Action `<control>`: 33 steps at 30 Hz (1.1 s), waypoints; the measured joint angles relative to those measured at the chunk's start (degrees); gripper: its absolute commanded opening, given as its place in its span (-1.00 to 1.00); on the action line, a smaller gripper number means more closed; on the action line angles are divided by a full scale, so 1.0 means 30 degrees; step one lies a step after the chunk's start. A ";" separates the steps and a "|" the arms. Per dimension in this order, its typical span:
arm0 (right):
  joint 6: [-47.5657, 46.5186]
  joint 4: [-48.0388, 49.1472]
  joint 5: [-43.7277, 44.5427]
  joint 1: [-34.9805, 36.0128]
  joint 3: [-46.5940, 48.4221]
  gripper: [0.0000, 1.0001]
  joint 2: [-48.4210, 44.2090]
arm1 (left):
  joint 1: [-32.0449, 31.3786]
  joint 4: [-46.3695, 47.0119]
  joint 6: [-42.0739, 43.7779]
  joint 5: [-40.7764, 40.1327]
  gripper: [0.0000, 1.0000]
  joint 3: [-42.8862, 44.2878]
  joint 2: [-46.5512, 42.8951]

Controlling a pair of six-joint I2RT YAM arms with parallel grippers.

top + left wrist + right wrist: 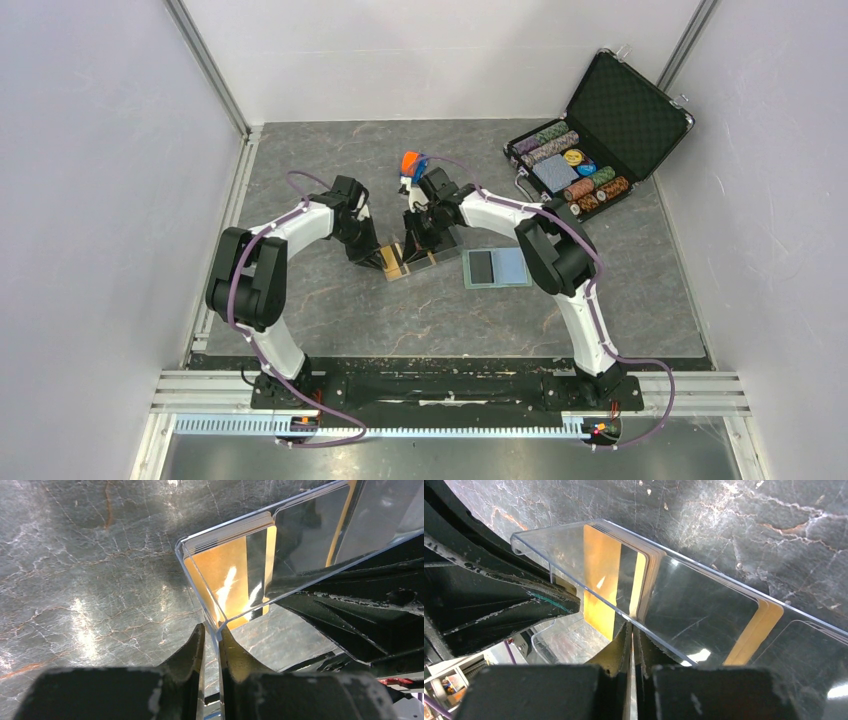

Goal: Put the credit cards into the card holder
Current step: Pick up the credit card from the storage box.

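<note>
The credit cards (225,575), orange-gold and glossy black, stand stacked in a clear plastic tray (300,555) at mid-table (400,265). My left gripper (212,627) is shut on the tray's corner wall. From the other side, my right gripper (632,625) is shut at the tray's clear side wall. A gold card (601,565) shows through the tray wall (704,610). The card holder (497,268) lies open to the right of the tray, pale blue inside, with a dark card in its left pocket.
An orange-and-blue toy car (412,165) stands just behind the right gripper (412,250). An open black chip case (600,120) sits at the back right. Both arms crowd the tray, the left gripper (372,255) on its left.
</note>
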 measured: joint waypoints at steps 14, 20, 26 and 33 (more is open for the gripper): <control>0.0568 -0.0641 0.0226 -0.0022 -0.0189 -0.81 -0.0729 | -0.0204 0.0182 -0.0073 -0.0124 -0.96 -0.0007 -0.0007; 0.0437 -0.0962 0.0226 0.0102 -0.0175 -0.58 -0.1035 | -0.0408 0.0306 -0.0073 -0.0117 -0.95 -0.0007 0.0000; 0.0284 -0.1217 0.0219 0.0109 -0.0022 -0.82 -0.1035 | -0.0415 0.0342 -0.0073 -0.0109 -0.96 -0.0007 0.0000; 0.0525 -0.1144 -0.0430 0.0087 0.0219 -0.80 -0.1064 | -0.0444 0.0350 -0.0066 -0.0124 -0.95 -0.0007 0.0000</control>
